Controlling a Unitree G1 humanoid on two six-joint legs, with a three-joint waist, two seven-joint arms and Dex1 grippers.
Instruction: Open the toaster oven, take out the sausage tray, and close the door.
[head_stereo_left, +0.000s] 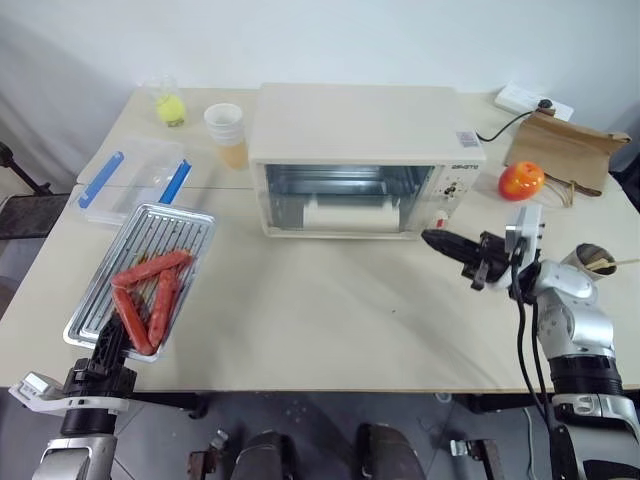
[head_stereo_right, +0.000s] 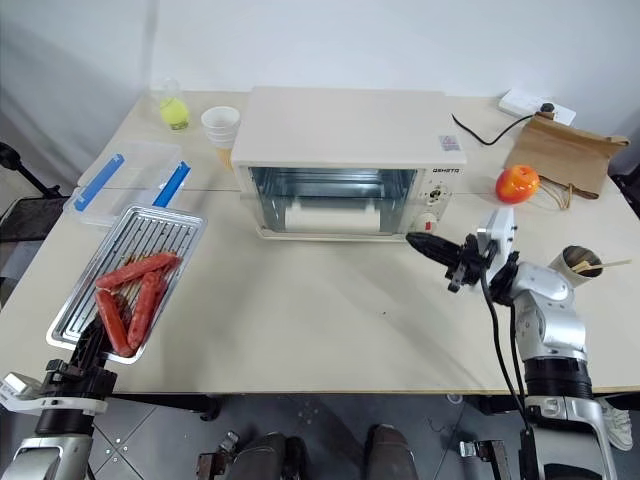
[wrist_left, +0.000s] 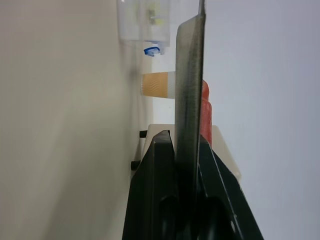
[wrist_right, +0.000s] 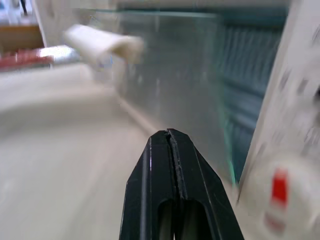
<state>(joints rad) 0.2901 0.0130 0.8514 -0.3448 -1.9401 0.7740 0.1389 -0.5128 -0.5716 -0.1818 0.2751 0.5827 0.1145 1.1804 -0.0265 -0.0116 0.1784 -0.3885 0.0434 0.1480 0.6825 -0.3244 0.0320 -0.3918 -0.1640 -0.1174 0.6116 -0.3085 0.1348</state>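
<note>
sausage tray (head_stereo_left: 140, 275) out, left of toaster oven (head_stereo_left: 355, 160), pinched by left gripper (head_stereo_left: 108, 345) | door (head_stereo_left: 345, 198) partly open | right gripper (head_stereo_left: 447, 243) pressed together, near knobs

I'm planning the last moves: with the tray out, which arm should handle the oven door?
The right. Its gripper is shut and empty, just in front of the toaster oven near the knobs, beside the door. The left gripper is busy, clamped on the near edge of the sausage tray.

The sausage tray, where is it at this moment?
In the left eye view, the sausage tray is at the table's left side, out of the toaster oven, just in front of the clear plastic box. The left hand is shut on its near edge.
</note>
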